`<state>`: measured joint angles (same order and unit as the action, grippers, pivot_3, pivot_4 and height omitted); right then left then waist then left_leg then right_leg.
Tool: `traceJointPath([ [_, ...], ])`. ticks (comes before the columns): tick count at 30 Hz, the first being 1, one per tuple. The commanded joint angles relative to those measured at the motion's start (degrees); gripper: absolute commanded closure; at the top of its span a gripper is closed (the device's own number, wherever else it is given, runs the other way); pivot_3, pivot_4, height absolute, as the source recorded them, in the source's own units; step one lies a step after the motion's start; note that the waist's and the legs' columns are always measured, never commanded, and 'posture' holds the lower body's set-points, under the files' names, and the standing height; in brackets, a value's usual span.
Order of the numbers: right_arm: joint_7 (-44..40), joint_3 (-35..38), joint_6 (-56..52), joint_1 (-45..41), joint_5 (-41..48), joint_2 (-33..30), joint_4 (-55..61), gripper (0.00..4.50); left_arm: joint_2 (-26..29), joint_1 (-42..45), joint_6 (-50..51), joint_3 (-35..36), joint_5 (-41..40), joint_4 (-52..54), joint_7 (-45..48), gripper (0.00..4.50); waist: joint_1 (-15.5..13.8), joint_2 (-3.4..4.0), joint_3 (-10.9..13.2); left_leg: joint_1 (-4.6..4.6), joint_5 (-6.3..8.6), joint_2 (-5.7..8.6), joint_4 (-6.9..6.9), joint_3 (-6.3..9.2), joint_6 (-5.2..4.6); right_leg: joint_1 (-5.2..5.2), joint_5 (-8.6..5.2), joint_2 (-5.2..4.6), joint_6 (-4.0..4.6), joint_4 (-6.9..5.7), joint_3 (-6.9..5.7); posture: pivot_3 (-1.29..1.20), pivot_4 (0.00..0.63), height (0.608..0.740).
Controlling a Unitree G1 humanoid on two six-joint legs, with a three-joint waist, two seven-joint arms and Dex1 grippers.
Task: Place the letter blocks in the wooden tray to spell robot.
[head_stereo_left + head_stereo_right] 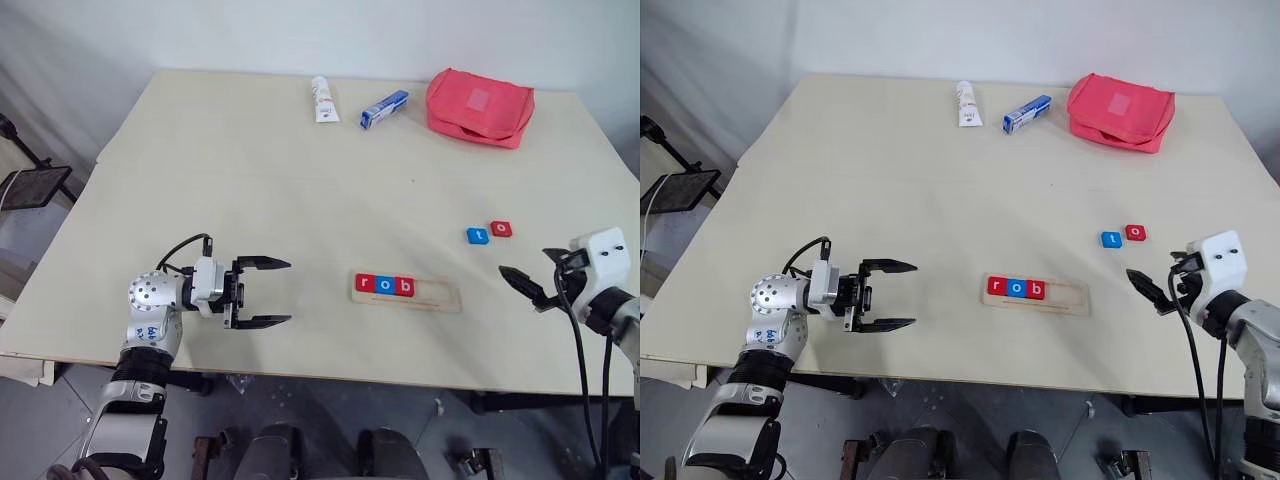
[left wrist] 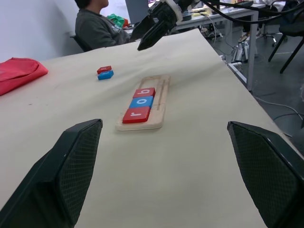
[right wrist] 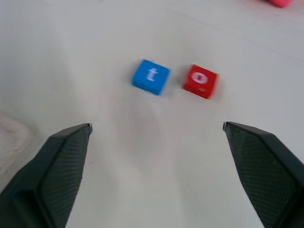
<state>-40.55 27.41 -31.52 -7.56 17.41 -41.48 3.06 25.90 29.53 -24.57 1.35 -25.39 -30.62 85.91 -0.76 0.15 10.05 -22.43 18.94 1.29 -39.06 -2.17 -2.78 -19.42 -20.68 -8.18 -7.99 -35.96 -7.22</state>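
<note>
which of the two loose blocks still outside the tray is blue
The blue t block. It lies on the table beside the red o block, on the side nearer the wooden tray, which already holds r, o and b.

Lower centre of the frame, the wooden tray lies on the surface, r, o, b blocks in its left end. Right and above, t block sits just left of o block.

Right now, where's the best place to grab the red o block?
Probably from above, pinching the red o block by its near and far edges. It lies flat on the table, and the blue t block sits close on one side, so the right claw, open, fits best across the free edges.
</note>
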Motion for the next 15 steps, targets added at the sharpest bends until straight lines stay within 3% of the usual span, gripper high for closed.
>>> traceJointPath([
  [1, 0.71, 1.4, 1.32, -0.18, 1.74, 0.06, -0.1, 0.04, 0.06, 1.06, -1.05, 0.97, -0.6, -0.37, 1.23, 0.0, 0.0, 0.0, 0.0, 0.0, 0.0, 0.0, 0.0, 0.0, 0.0, 0.0, 0.0, 0.0, 0.0, 0.0, 0.0, 0.0, 0.15, 0.74],
  [15, 1.07, -0.63, -0.4, -0.54, 3.34, -0.76, 0.0, 0.04, 0.72, -0.18, -0.9, 1.13, -0.69, 1.24, 0.81, 0.0, 0.04, 0.0, 0.0, 0.0, 0.0, 0.0, 0.0, 0.01, 0.0, 0.01, 0.0, -0.01, 0.0, 0.0, 0.0, 0.0, 0.15, 0.74],
])
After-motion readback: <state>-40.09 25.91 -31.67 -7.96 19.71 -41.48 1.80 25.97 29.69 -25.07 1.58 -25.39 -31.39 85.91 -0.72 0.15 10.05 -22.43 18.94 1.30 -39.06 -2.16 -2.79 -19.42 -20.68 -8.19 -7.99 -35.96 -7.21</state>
